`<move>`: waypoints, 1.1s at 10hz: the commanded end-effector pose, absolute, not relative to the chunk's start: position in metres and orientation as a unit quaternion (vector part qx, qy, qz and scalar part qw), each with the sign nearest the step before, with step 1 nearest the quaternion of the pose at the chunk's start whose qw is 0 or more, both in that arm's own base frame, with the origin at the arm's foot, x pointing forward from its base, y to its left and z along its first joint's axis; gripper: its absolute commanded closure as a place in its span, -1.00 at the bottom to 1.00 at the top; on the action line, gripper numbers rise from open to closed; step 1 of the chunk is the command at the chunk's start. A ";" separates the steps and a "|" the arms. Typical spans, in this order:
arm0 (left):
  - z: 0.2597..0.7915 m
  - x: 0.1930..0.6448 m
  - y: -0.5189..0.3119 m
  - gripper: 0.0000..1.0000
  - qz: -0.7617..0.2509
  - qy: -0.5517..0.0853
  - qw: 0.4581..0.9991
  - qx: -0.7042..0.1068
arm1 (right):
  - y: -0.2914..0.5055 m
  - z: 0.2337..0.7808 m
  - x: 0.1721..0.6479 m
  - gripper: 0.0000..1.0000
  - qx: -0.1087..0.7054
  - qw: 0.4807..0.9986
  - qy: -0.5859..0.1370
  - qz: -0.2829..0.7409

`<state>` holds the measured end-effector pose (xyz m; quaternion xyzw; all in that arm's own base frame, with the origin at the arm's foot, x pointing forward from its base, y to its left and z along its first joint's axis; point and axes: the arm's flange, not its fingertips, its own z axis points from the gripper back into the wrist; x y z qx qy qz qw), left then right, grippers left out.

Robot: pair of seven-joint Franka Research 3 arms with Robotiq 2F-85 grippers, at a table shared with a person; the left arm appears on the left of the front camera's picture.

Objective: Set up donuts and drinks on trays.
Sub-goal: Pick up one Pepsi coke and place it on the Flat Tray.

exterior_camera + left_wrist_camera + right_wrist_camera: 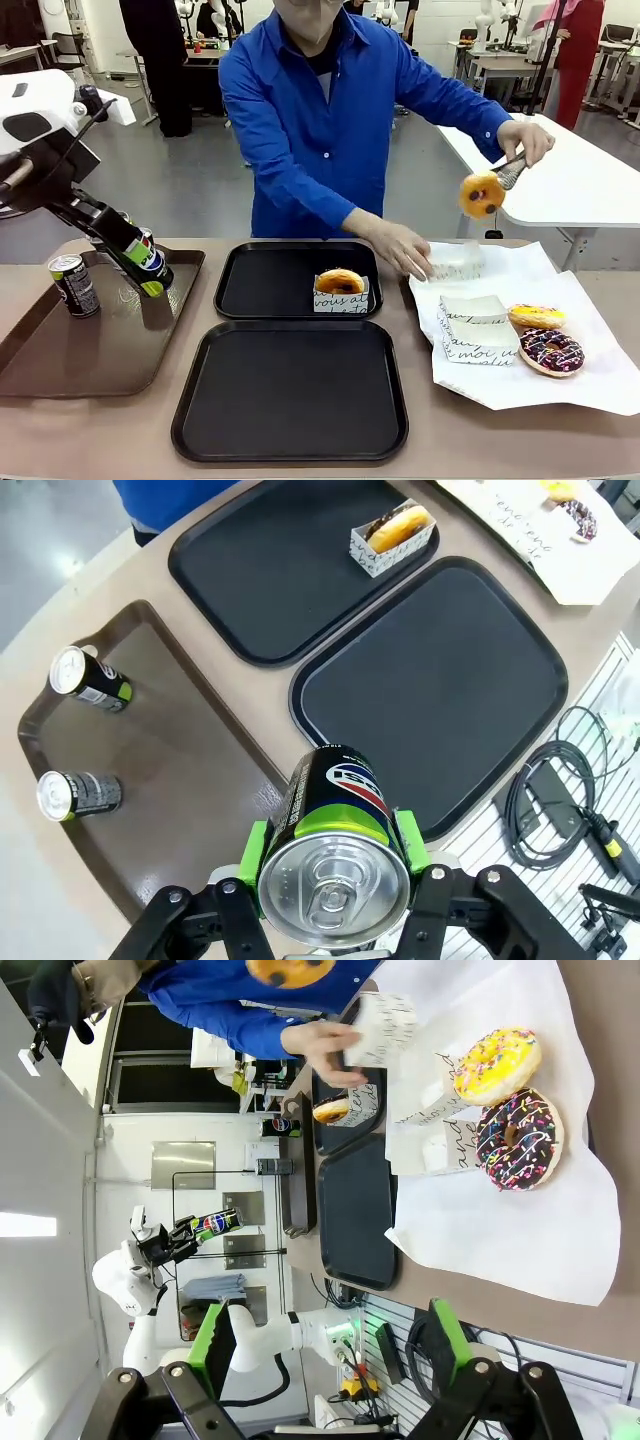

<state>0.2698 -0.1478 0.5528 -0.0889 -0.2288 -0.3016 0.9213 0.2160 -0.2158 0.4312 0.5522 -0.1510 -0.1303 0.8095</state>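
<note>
Currently my left gripper point(333, 858) pinches the slim dark can with the silver top point(335, 795), held tilted above the long brown plastic tray point(80, 350). I judge it should go to the near black square plastic tray point(290, 390): right it upright first, lower until the base sits flat, then release. My right gripper point(330, 1345) stands spread, empty.

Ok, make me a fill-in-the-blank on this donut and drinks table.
1. The left gripper is shut on a slim dark ___ with a silver top.
2. The white paper box holding a golden donut sits in the ___ black square tray.
3. The person's hand lifts an orange-glazed donut with metal ___.
4. ___ cans stand on the long brown tray.
Missing: can; far; tongs; two.
</note>
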 end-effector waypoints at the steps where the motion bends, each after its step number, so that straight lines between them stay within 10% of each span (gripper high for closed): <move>1: 0.551 0.277 -0.151 -0.16 -0.305 -0.230 0.920 -0.089 | -0.217 0.431 0.214 -1.00 0.559 0.805 -0.154 -0.126; 11: 0.551 0.277 -0.151 -0.16 -0.305 -0.230 0.920 -0.089 | -0.217 0.431 0.214 -1.00 0.559 0.805 -0.154 -0.126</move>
